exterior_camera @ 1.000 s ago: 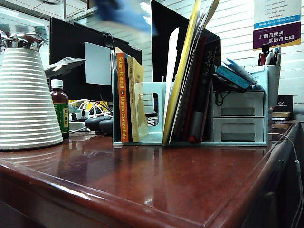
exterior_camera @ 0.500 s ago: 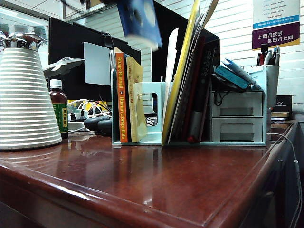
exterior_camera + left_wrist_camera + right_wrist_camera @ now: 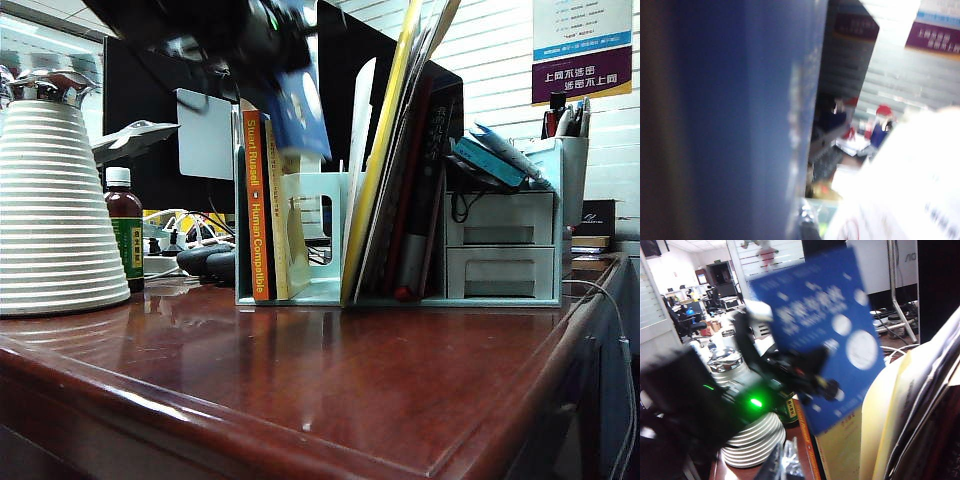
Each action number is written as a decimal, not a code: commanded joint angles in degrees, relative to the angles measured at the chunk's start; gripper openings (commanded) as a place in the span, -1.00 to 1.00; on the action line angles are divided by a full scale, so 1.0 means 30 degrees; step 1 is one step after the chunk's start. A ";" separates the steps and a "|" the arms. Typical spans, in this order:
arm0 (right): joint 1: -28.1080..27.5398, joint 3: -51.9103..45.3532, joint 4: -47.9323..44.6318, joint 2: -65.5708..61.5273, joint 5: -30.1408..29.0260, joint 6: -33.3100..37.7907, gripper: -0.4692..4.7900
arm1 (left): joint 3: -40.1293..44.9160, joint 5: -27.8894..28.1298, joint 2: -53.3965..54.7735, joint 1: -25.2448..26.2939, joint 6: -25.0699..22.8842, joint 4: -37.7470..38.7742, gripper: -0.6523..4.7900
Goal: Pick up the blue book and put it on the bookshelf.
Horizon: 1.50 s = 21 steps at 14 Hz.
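From the exterior view, the left gripper (image 3: 285, 75) comes in from the upper left as a dark blur, its jaws clamped on the blue book (image 3: 300, 115), which hangs tilted in the air just above the bookshelf (image 3: 320, 285), over the orange-spined book (image 3: 257, 200) and the cream one beside it. That rack sits on the table (image 3: 330, 390) with a white ribbed jug (image 3: 55, 210) and a small brown bottle (image 3: 126, 235) off to the left and a grey drawer unit (image 3: 503, 245) on the right. Left wrist view is mostly a wall of blurry blue, the blue book (image 3: 740, 120) right up against the lens, so only a jaw tip shows at the bottom edge. Right wrist view looks across at the blue book (image 3: 820, 325), cover with white ovals facing the camera, pinched at its left edge by the left gripper (image 3: 812, 377); the yellowish books in the bookshelf sit right below it. The right gripper's jaws are shut on nothing.
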<state>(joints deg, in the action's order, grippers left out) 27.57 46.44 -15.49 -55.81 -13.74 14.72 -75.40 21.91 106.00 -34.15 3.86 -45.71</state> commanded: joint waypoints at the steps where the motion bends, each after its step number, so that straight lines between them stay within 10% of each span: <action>1: -0.0007 0.0102 -0.0204 0.0102 -0.0146 0.0022 -0.84 | -0.0328 -0.0007 0.1355 -0.0029 -0.0146 -0.1785 -0.78; 4: -0.0007 0.0102 -0.0219 0.0102 -0.0182 0.0029 -0.84 | -0.0335 0.0918 0.2113 -0.0321 0.0007 -0.2783 -0.75; 5: -0.0007 0.0102 -0.0226 0.0109 -0.0204 0.0036 -0.84 | -0.0335 -0.0262 0.2113 -0.0306 0.0102 -0.2149 -0.05; 12: -0.0007 0.0102 -0.0262 0.0561 -0.0554 0.0087 -0.84 | -0.0335 -0.1020 0.2528 -0.0313 0.1778 -0.0678 -0.10; 16: -0.0007 0.0109 -0.0576 0.0656 -0.0525 0.0007 -0.84 | -0.0328 -0.0517 0.0495 -0.0430 -0.1639 -0.2324 -0.13; 18: -0.0022 0.0124 -0.0699 0.0743 0.0357 -0.0036 -0.84 | -0.0321 -0.0590 -0.2098 -0.0437 -0.2076 0.0277 -0.78; 21: -0.0022 0.0131 0.0495 0.1967 0.2164 -0.1902 -0.84 | -0.0240 -0.1515 -0.7431 -0.0729 -0.2353 0.7905 -0.78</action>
<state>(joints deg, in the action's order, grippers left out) 27.55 46.46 -15.90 -51.27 -9.45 11.18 -76.25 18.17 86.54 -36.07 -2.72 -29.36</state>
